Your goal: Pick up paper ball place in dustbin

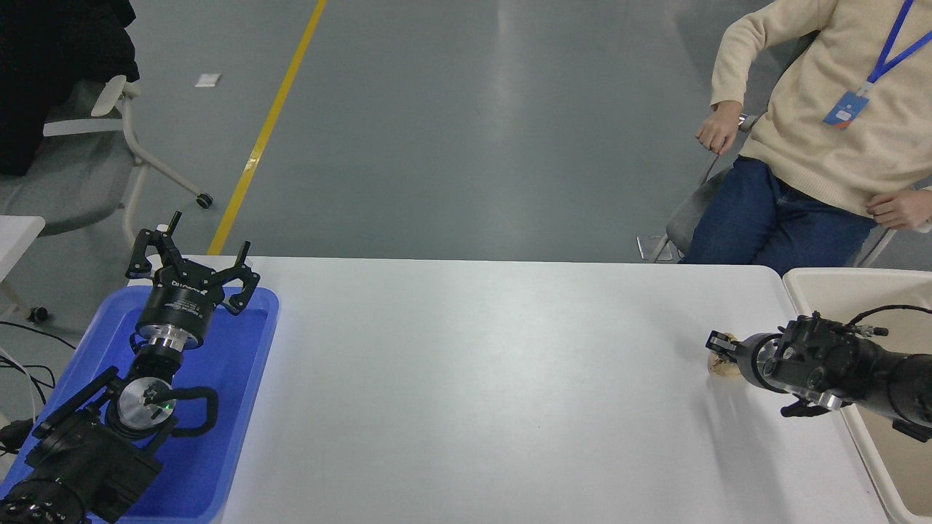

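Observation:
The tan paper ball [722, 367] lies on the white table [480, 378] near its right end, partly hidden under the tip of my right gripper [716, 341]. The right arm comes in low from the right edge, over the rim of the cream-beige dustbin [799, 282], and points left. Whether the gripper has closed on the ball is too small to make out. My left gripper [191, 263] is parked open and empty at the lower left.
A blue tray [240, 378] lies under the left arm at the table's left end. A person in a cream sweater [823, 138] sits on a chair beyond the far right corner. An office chair [109, 138] stands at the far left.

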{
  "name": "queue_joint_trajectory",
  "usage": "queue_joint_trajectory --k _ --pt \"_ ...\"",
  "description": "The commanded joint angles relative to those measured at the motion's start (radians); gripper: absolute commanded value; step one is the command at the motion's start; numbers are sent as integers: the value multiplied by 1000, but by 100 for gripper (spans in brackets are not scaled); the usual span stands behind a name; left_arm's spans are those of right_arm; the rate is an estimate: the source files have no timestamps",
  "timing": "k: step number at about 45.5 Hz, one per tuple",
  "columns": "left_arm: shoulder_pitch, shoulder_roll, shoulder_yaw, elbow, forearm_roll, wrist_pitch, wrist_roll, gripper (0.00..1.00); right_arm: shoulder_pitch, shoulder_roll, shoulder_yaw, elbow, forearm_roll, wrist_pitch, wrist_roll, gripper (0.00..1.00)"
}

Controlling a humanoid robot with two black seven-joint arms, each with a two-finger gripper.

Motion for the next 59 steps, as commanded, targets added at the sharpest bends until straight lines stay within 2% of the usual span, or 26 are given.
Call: queue_joint_trajectory --k 1,15,26,31,43,59 --pt "0 0 0 0 0 0 0 100 94 -63 -40 133 29 1 0 0" --pt "0 0 0 0 0 -2 1 100 376 -90 -297 457 -4 12 6 0" --pt "0 0 1 0 0 -2 0 100 614 -98 -379 707 -200 60 5 0" --pt "0 0 0 0 0 -2 0 100 714 -97 -388 776 -246 162 1 0" --pt "0 0 1 0 0 0 1 100 927 -110 -374 794 -244 500 1 0" --pt "0 0 1 0 0 0 1 100 1274 -176 -371 897 -257 673 -3 0"
